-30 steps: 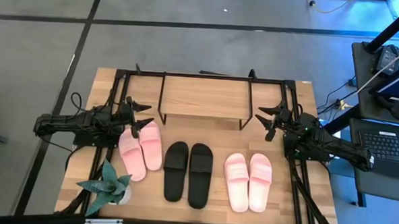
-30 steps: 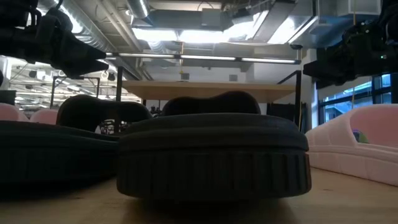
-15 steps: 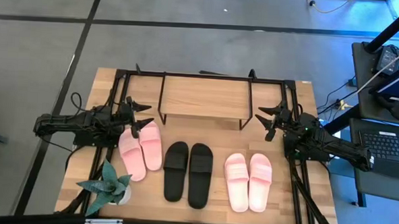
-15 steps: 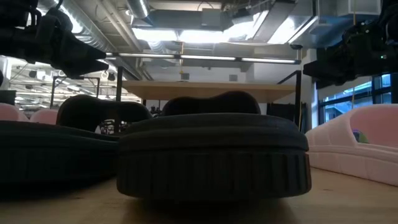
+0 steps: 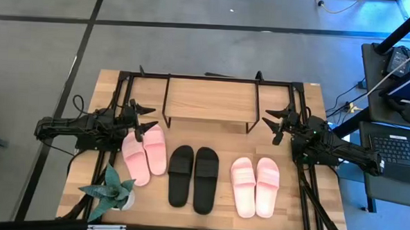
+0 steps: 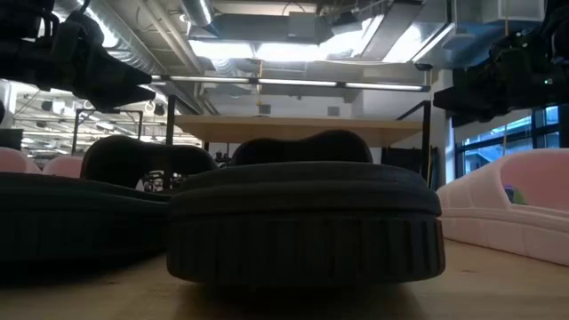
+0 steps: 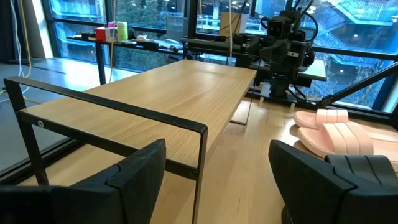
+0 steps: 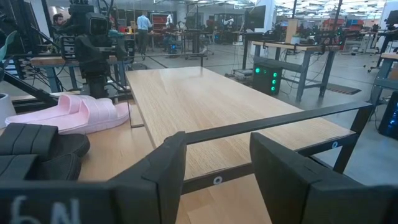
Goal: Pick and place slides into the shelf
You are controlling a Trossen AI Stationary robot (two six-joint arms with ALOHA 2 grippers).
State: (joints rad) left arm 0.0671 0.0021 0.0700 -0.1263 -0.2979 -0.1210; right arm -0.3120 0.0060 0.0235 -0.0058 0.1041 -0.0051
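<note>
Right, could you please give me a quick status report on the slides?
Both pincers open, empty: left pincer, right pincer flanking the black-framed wooden-topped shelf. Two pink foam pairs, one black pair, all on table. Nothing blocking.

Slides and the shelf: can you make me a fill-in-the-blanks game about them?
1. The slides in the middle of the row are colored ____.
2. The number of slides on the shelf is ____.
3. The left tool hovers beside the shelf with its fingers ____.
4. The potted plant stands nearest the ____ tool.

Missing words: black; zero; open; left
</note>
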